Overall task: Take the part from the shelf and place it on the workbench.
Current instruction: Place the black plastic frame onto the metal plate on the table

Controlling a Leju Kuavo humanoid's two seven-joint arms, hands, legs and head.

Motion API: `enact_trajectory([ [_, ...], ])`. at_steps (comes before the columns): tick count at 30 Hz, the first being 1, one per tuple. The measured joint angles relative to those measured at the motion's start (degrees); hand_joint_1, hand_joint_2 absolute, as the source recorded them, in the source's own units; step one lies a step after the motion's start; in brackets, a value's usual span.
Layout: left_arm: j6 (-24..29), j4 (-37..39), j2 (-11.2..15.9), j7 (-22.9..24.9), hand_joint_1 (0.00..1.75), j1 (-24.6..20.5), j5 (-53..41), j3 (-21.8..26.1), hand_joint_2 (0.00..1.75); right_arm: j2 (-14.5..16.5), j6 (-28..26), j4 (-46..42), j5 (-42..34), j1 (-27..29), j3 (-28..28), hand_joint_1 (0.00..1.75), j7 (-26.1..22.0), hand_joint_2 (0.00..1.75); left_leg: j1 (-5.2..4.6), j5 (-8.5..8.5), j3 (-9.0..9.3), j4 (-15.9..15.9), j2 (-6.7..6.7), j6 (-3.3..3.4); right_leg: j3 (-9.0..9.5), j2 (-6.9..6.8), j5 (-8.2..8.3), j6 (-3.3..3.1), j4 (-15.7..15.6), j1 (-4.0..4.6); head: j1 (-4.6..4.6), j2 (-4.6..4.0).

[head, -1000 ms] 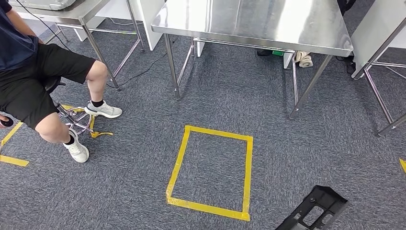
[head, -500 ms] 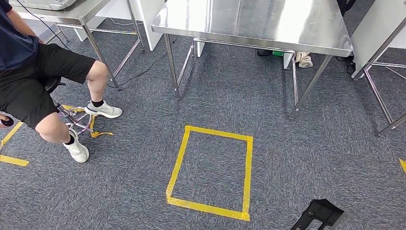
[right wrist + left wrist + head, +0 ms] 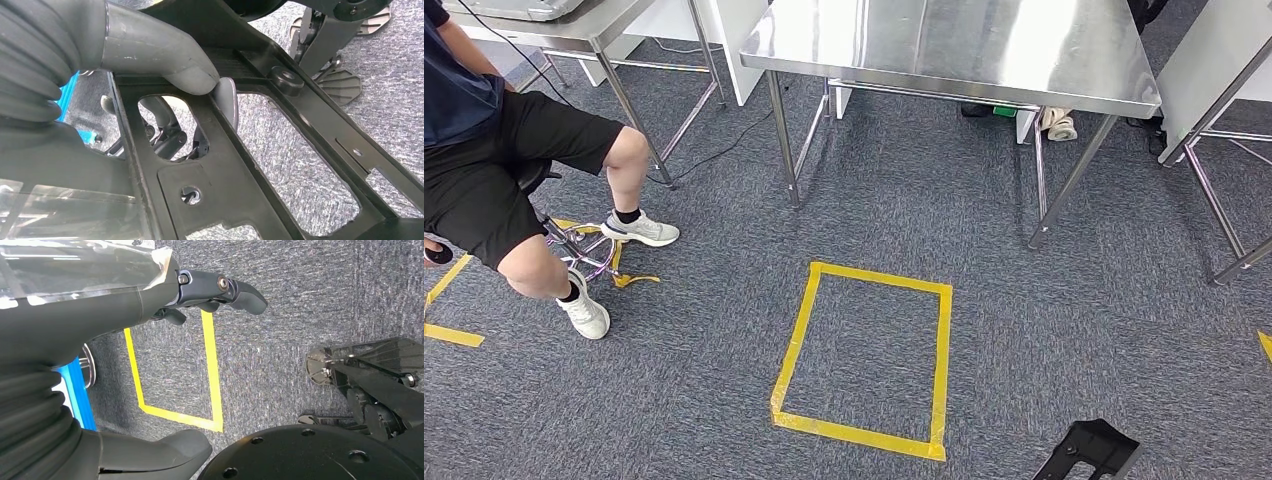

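The part (image 3: pixel 1092 452) is a black flat plastic frame with cut-out openings; one end of it pokes in at the lower right of the head view, above the carpet. In the right wrist view my right hand (image 3: pixel 100 65) grips the part (image 3: pixel 240 190), with the thick grey thumb (image 3: pixel 175 67) pressed on top of its rail and darker fingers behind the openings. My left hand (image 3: pixel 100 315) hangs over the carpet with its fingers (image 3: pixel 235 290) apart and holds nothing. The workbench (image 3: pixel 954 45), a bare stainless steel table, stands ahead at the top centre.
A yellow tape square (image 3: pixel 939 370) marks the carpet in front of the workbench. A person (image 3: pixel 494 170) sits on a stool at the left. More steel tables stand at the far left (image 3: pixel 574 30) and the far right (image 3: pixel 1214 70).
The black part has sunk toward the lower right edge of the head view, so less of it shows now. The rest of the scene has held still.
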Motion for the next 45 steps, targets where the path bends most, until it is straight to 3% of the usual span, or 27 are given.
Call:
enact_trajectory([
  [39,0.0,-0.1,0.0,0.0,0.0,-0.1,0.0,0.0,1.75,0.0,0.0,0.0,0.0,0.0,0.1,1.75,0.0,1.75,0.0,0.0,0.01,0.0,0.0,0.0,-0.01,0.0,0.0,0.0,0.0,0.0,0.0,0.0],
  [45,3.3,-1.8,-1.1,0.6,0.0,-3.9,1.0,-0.1,1.75,-0.5,-1.8,1.7,-0.2,-2.4,4.4,1.75,0.6,1.75,0.01,0.06,0.07,0.0,-0.02,0.0,0.06,0.0,0.05,-0.03,0.0,0.01,0.0,0.0],
])
